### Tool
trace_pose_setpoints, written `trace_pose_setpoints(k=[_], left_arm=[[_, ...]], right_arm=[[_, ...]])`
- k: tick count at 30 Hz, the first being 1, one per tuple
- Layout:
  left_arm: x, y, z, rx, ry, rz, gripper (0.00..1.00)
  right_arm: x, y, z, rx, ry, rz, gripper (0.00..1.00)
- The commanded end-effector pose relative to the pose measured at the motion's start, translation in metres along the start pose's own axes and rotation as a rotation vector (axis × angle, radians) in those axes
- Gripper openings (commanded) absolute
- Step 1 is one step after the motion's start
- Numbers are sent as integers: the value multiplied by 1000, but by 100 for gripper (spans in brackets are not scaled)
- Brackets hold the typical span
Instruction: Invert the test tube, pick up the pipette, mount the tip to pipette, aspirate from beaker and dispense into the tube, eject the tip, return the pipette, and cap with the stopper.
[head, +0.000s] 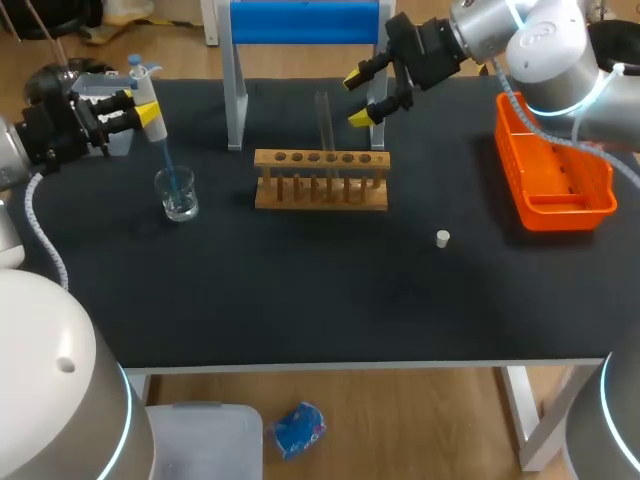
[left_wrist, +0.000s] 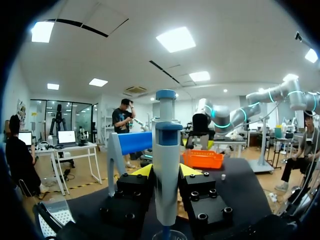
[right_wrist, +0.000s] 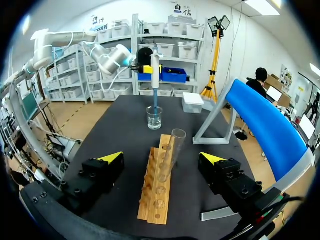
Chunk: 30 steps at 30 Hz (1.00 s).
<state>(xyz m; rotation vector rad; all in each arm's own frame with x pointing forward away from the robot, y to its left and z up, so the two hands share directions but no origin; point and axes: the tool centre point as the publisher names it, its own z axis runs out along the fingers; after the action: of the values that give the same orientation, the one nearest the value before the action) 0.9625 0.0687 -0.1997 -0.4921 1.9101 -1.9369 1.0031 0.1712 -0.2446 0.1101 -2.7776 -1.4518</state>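
A black table (head: 300, 300) fills the scene, with a wooden rack (head: 320, 180) at its middle. One clear test tube (head: 324, 125) stands upright in the rack, mouth up.

At 9 o'clock from the rack, the left gripper (head: 140, 112) is clenched on a grey-and-blue pipette (head: 150, 100), a yellow-tipped finger pressing on either side. The pipette hangs upright and its blue tip dips into a small glass beaker (head: 177, 195) on the table below.

At 1 o'clock from the rack, the right gripper (head: 358, 97) hangs released with its fingers spread wide. Its wrist view has the tube ahead of them and untouched.

A small white stopper (head: 443, 238) lies alone on the bare surface at 4 o'clock from the rack. An orange basket (head: 550, 205) sits by the table's right edge at 3 o'clock. A blue-topped stand (head: 305, 22) rises at the far edge at 12 o'clock. A white box (right_wrist: 192, 104) rests near the far left corner, beyond the beaker.
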Motion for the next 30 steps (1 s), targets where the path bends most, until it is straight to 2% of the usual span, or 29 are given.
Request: trace_pose_setpoints(k=[1,19,24,30], left_arm=[[7,-15,-2,-21,-14,2,0],[13,-29,1,-24,-13,-8,0],[16,-50,3,-33,-23,2,0],[22,-93,6,-52,-45,17,0]], right_arm=[[-1,0,-1,1,5,0,100],[-1,0,-1,1,5,0,100],[-1,0,-1,1,5,0,100],[-1,0,-1,1,5,0,100]])
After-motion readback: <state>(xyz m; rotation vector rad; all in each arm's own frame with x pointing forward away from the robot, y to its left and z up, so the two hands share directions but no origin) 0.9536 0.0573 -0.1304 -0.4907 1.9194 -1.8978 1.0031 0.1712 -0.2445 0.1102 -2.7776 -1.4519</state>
